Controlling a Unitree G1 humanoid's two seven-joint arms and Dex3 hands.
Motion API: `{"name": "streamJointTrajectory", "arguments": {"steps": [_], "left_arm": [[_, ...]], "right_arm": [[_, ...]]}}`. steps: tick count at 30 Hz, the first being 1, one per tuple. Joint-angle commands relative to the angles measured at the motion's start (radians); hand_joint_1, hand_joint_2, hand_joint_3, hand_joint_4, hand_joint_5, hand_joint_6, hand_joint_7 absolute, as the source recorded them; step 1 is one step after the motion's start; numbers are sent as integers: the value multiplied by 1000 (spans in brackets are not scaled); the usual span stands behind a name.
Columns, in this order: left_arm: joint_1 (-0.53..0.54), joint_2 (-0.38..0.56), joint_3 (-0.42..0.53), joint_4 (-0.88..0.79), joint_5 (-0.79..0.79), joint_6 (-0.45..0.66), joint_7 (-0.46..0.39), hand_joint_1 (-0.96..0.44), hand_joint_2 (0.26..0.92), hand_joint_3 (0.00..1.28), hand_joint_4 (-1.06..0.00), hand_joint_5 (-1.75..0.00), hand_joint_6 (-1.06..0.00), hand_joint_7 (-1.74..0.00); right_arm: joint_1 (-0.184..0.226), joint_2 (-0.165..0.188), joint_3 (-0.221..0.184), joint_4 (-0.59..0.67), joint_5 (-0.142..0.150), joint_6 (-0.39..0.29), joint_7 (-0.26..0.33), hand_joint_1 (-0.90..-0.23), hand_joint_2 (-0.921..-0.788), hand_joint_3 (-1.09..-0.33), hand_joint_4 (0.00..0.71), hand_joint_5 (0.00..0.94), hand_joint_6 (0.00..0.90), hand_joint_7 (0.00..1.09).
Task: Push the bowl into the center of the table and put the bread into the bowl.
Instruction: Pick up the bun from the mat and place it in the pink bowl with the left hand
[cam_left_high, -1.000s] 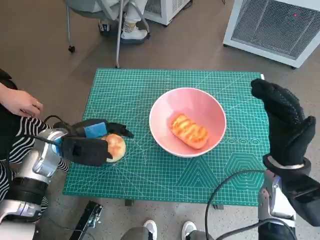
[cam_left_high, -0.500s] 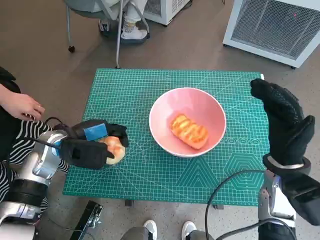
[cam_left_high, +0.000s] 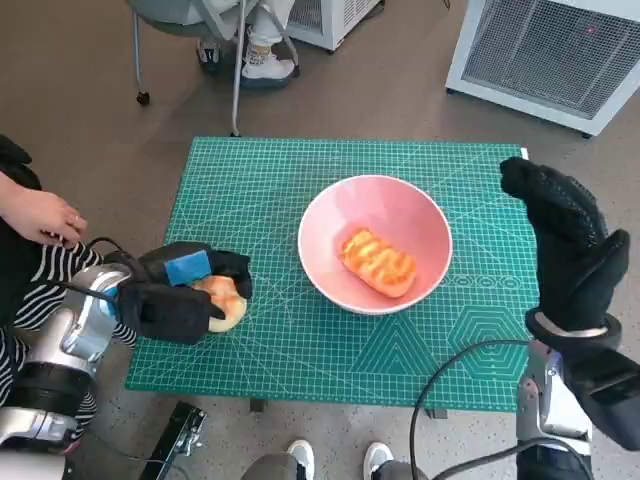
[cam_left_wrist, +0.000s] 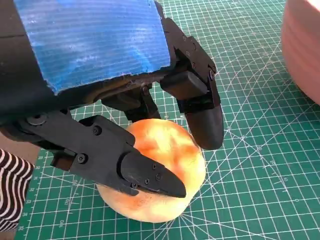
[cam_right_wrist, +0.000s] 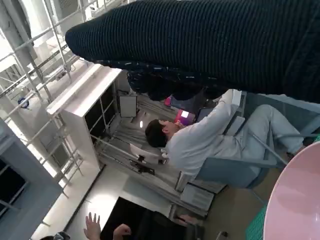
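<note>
bread roll (cam_left_high: 224, 301) is sitting on the green cutting mat (cam_left_high: 290, 190) left of the pink bowl (cam_left_high: 375, 243), with the left hand (cam_left_high: 180, 290) closing its black fingers (cam_left_wrist: 202, 117) around it. a second piece of bread (cam_left_high: 379, 262) is lying inside the bowl, which is resting near the mat's middle. right of the bowl, the gloved right hand (cam_left_high: 565, 245) is hovering raised, fingers extended, holding nothing.

We see the left hand (cam_left_high: 185, 293) covering part of the round bread (cam_left_high: 224, 302) in head view. Bowl (cam_left_wrist: 302, 47) cut off at the edge in left wrist view. We can't see the right hand (cam_left_high: 565, 245) fingers' curl clearly.
</note>
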Motion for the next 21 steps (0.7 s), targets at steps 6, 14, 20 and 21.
{"name": "streamJointTrajectory", "arguments": {"steps": [6, 14, 20, 21], "left_arm": [[8, 11, 14, -25, -5, -10, 8, 1, 899, 81, -749, -1100, -618, -1183], [-5, 10, 38, -79, -24, 2, -3, 1, 895, 74, -771, -1057, -628, -1191], [-15, 8, 63, -135, -45, 7, -14, 1, 894, 67, -789, -1036, -634, -1186], [-19, 6, 67, -144, -51, 5, -14, 2, 893, 62, -797, -1028, -639, -1180]], "right_arm": [[23, 5, 4, -2, 7, 20, 3, -684, -921, -749, 132, 4, 6, 521], [25, 7, 3, -3, 2, 18, -1, -679, -921, -750, 132, 3, 5, 522], [26, 10, 3, -7, 0, 21, -5, -678, -921, -751, 132, 2, 4, 523], [26, 11, 3, -7, 0, 21, -6, -678, -921, -751, 132, 2, 4, 523]]}}
